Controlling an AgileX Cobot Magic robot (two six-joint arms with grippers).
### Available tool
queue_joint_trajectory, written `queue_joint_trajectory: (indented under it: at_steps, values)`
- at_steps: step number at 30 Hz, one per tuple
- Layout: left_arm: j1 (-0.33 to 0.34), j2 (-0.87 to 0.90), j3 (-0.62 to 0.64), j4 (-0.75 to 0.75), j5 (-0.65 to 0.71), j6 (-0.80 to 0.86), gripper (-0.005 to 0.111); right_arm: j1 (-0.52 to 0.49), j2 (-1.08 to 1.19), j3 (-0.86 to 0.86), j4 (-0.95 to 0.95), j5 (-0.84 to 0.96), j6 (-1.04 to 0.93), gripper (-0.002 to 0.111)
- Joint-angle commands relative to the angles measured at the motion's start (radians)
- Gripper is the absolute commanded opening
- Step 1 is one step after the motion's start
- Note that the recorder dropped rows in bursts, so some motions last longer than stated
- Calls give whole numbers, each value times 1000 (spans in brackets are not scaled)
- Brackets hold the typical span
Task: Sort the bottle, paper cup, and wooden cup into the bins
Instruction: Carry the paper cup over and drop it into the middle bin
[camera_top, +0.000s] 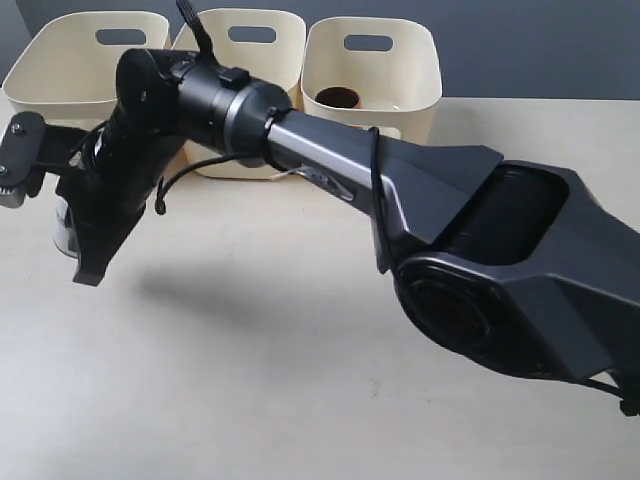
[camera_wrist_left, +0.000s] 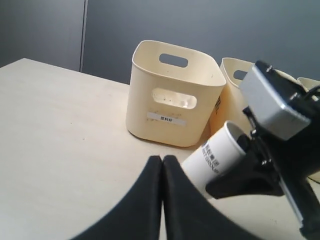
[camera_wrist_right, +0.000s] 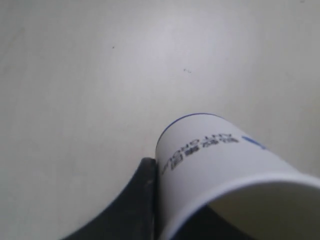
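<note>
The right gripper (camera_top: 85, 235), reaching far across to the left side of the table (camera_top: 250, 380), clamps the paper cup (camera_wrist_left: 217, 157) by its wall, the cup lifted and tilted, just in front of the leftmost of the three cream bins (camera_top: 85, 60) lined up along the far edge. The right wrist view shows one finger (camera_wrist_right: 142, 200) pressed against the cup's printed side, with bare tabletop beneath it. The left gripper (camera_wrist_left: 163, 170) sits with its fingers closed together and nothing between them, pointing toward the same bin. In the rightmost bin (camera_top: 372, 62) a reddish-brown rounded shape shows at the bottom, apparently the wooden cup (camera_top: 337, 97), already sorted. The bottle is nowhere visible; the arm hides much of the middle bin (camera_top: 245, 40), so whether it lies inside cannot be told. By this reading, at least one item is done, the paper cup is mid-delivery and not yet dropped, and the bottle's status is unknown.
</note>
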Motion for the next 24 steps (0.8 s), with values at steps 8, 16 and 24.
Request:
queue_joint_trajectory:
  at_steps: [8,16,24]
  values:
    - [-4,-4,0,-90,60,0,0,-1,-144,-5,-92,50,51,0]
    - [-4,-4,0,-101,68,0,0,-1,-231,-5,-177,52,74,0]
    - [-4,-4,0,-150,29,-2,0,-1,-273,-5,-277,46,132,0]
